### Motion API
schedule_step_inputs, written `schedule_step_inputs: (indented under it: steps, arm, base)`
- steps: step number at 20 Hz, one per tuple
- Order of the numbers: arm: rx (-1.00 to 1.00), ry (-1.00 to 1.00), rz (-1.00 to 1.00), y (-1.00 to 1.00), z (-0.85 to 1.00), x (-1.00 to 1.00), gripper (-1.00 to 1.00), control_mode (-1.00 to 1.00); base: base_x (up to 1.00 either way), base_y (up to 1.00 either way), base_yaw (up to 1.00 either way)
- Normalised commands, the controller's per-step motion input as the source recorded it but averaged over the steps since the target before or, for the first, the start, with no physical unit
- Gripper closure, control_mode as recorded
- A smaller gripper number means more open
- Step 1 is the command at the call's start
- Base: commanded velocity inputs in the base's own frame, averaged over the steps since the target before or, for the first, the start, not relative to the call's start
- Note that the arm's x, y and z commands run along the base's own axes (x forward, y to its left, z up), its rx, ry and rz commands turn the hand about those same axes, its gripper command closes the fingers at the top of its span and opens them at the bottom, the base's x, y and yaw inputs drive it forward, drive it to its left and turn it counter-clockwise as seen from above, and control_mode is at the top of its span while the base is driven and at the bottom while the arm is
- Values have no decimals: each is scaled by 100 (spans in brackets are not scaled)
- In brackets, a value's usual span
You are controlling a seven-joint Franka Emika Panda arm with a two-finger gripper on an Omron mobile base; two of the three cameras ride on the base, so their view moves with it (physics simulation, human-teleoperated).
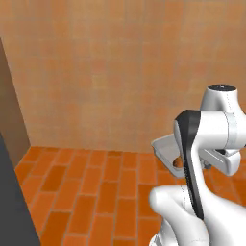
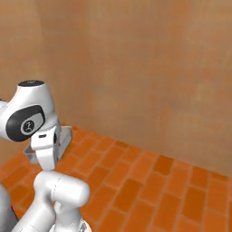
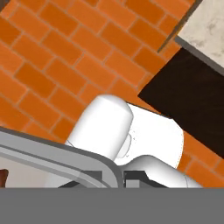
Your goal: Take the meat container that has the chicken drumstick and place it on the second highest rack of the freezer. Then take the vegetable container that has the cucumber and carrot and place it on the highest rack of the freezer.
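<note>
1. Container: a light grey tray with a raised rim, carried at my hand, off the floor. The left base view shows it beside my wrist with an orange-brown item lying inside; I judge that to be the chicken drumstick, so I take this for the meat container, though the item is largely hidden by my arm.
2. Right base view: the same tray projects from behind my forearm, roughly level, above the orange brick floor.
3. Jaws: together on the tray's rim. In the hand view the grey rim runs across just above my finger tips, touching them, and the tray body extends away to the left of that view. A small dark brown speck sits at the far left edge; I cannot tell what it is.
4. Progress, as a judgement: the first container is picked up and in transit. It is not yet on any rack.
5. Surroundings: a plain tan tiled wall ahead and floor below. A dark grey panel stands at the left edge of the left base view; I cannot say whether it belongs to the freezer.
6. Outstanding: place this container on the second highest rack, then fetch the vegetable container and set it on the highest rack.
</note>
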Motion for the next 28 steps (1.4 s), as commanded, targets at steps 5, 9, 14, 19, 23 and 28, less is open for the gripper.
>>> schedule_step_inputs:
  steps: [5, 9, 14, 19, 23, 28]
  arm:
    - [0, 0, 0, 0, 0, 0, 100, 100]
    - [0, 0, 0, 0, 0, 0, 100, 100]
    - [0, 0, 0, 0, 0, 0, 100, 100]
    - [0, 0, 0, 0, 0, 0, 100, 100]
    - [0, 0, 0, 0, 0, 0, 100, 100]
    - [0, 0, 0, 0, 0, 0, 100, 100]
  base:
    - [0, -14, 74]
    - [0, -2, 71]
    - [0, -2, 70]
    - [0, 0, 68]
    - [1, 0, 66]
    - [10, 9, 55]
